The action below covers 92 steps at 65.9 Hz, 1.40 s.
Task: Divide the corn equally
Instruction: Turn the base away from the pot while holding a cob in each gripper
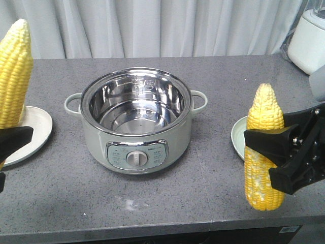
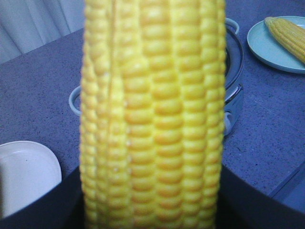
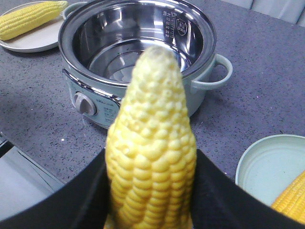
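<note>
The left hand clasps a corn cob upright by the white plate. The right hand clasps a pale-patched cob upright by the green plate, with the electric pot between them.

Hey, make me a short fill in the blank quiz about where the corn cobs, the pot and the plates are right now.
1. The pot in the middle is ___ inside.
2. The left gripper and the right gripper each hold ___ cob upright.
3. The cob with whitish patches is held on the robot's ___ side.
4. One cob lies on the white plate, another cob on the ___ plate.

Missing words: empty; one; right; green.
</note>
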Motion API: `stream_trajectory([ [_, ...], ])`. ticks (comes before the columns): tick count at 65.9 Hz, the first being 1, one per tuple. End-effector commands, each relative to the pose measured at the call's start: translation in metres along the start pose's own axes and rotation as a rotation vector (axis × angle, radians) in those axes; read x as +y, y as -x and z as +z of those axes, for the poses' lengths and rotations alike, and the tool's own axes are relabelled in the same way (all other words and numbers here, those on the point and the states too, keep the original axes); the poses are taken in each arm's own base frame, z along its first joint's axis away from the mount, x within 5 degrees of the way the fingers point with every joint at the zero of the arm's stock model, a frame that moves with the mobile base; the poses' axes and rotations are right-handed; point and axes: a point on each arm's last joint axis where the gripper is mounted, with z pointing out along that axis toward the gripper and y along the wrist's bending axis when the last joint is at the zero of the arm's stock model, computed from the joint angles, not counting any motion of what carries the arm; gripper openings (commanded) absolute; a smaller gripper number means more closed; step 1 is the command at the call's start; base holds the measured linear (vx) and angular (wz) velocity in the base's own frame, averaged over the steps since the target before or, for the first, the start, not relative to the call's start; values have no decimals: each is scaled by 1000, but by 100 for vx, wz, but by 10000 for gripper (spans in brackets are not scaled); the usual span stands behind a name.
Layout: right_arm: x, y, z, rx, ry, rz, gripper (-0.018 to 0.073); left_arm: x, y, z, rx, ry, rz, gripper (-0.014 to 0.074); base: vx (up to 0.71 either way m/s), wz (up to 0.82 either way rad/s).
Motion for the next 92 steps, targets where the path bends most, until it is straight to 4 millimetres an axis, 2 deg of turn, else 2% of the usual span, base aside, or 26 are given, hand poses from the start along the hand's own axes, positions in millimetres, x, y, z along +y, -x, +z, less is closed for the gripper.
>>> stream_trajectory([
  [1, 0, 13, -8, -99, -16, -2, 228, 1, 12, -6, -93, 10, -14, 299, 0, 0],
  [53, 0, 13, -8, -99, -16, -2, 228, 1, 12, -6, -93, 10, -14, 299, 0, -2],
  [92, 0, 13, -8, -99, -16, -2, 228, 1, 12, -6, -93, 10, -14, 299, 0, -22],
])
